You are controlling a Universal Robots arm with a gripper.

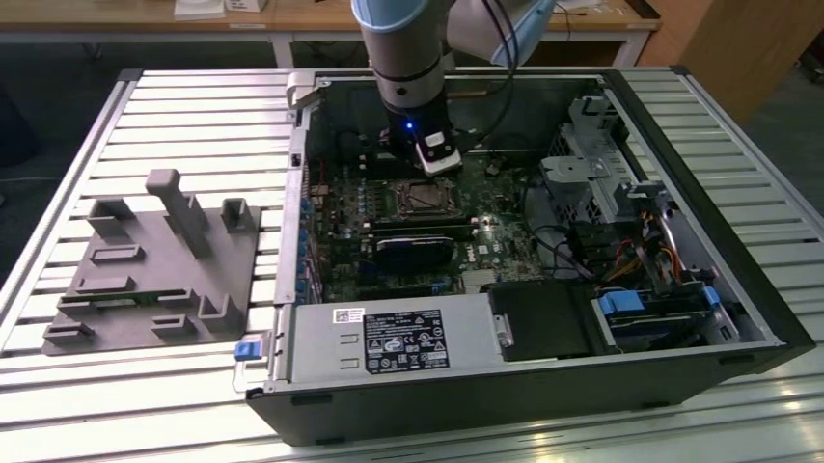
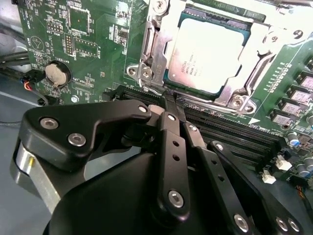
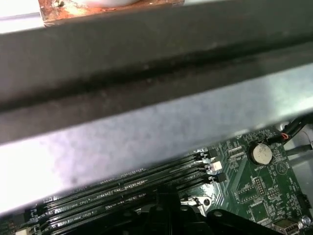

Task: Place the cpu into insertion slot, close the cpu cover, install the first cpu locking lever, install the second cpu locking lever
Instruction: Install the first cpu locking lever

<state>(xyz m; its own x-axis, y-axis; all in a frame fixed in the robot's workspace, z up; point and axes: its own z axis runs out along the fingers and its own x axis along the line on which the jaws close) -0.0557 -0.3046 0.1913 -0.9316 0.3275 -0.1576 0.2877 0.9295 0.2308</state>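
One cpu [image 2: 205, 54] seated in insertion slot [image 2: 143, 72], cpu cover [image 2: 261, 51] down; thin, likely fragile, edge-hold only. End effector [image 2: 171, 99] pinched narrow beside slot.

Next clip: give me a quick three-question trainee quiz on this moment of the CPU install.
1. True or false: the cpu sits in the insertion slot.
2. In the second wrist view, the gripper is nearest to: A) the coin cell, B) the insertion slot, C) the power supply box.
3. Fill in: in the exterior view, the grey fixture lies on the table at the computer case's ____ (that view's side).
Key: 1 true; 2 B; 3 left.
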